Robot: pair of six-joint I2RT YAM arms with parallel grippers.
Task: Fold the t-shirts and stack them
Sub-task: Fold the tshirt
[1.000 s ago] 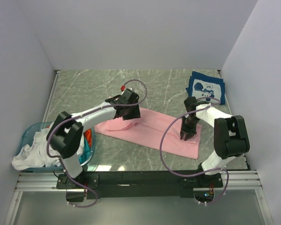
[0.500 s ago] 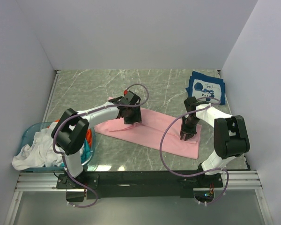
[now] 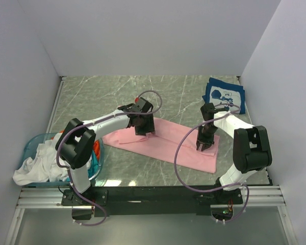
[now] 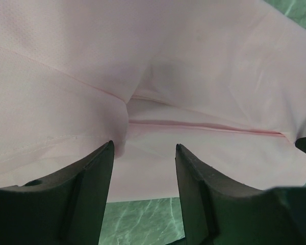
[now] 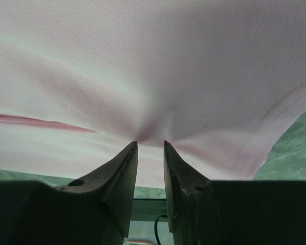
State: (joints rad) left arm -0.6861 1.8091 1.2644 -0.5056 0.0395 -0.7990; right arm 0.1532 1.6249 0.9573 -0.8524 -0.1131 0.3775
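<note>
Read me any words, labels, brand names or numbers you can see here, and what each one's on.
No text can be read anywhere.
Navy t-shirt: white cartoon print; any lettering in it is too small to tell.
Pink t-shirt: plain, no text shows.

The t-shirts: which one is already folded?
The navy t-shirt with white print, a neat square in the far right corner. The pink t-shirt lies spread out; the white t-shirt hangs from the basket.

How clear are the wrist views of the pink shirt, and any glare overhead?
Left wrist: pink t-shirt soft up top, seam sharper. Right wrist: weave visible, fingers in dark shadow. Top external: even light, no glare on table.
</note>
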